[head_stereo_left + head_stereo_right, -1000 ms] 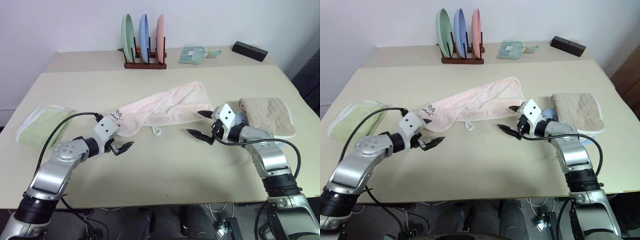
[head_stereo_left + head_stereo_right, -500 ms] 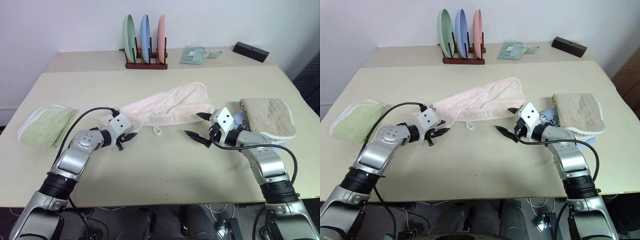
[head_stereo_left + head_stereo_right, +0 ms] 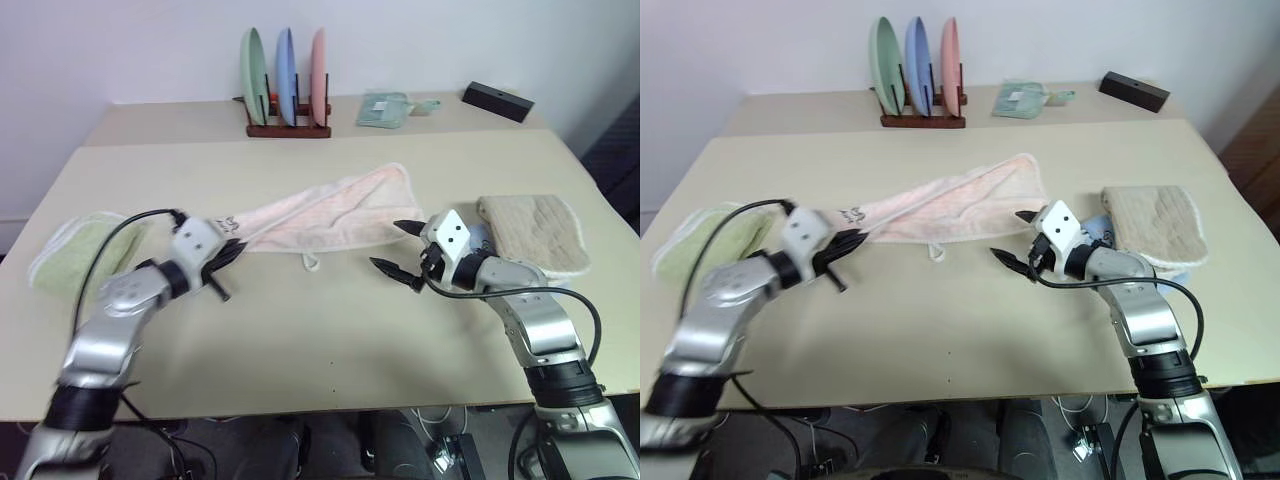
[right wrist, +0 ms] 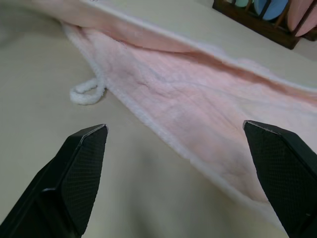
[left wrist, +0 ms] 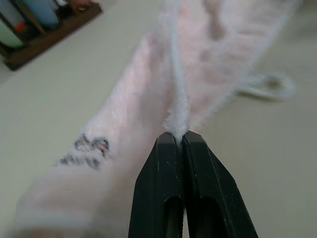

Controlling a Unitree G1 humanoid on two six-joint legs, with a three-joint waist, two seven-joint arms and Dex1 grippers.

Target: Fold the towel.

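One corner is all I have: my left fingers (image 5: pixel 179 148) are clamped on the towel's (image 3: pixel 330 215) edge, right fingers (image 3: pixel 398 250) apart beside it. It lies unfolded mid-worktop (image 3: pixel 320 330); folding remains.

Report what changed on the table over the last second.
The left gripper reached in to the pink towel, shut on its near edge and began to lift it. The right gripper stayed open beside the towel; the green towel and tan towel did not move.
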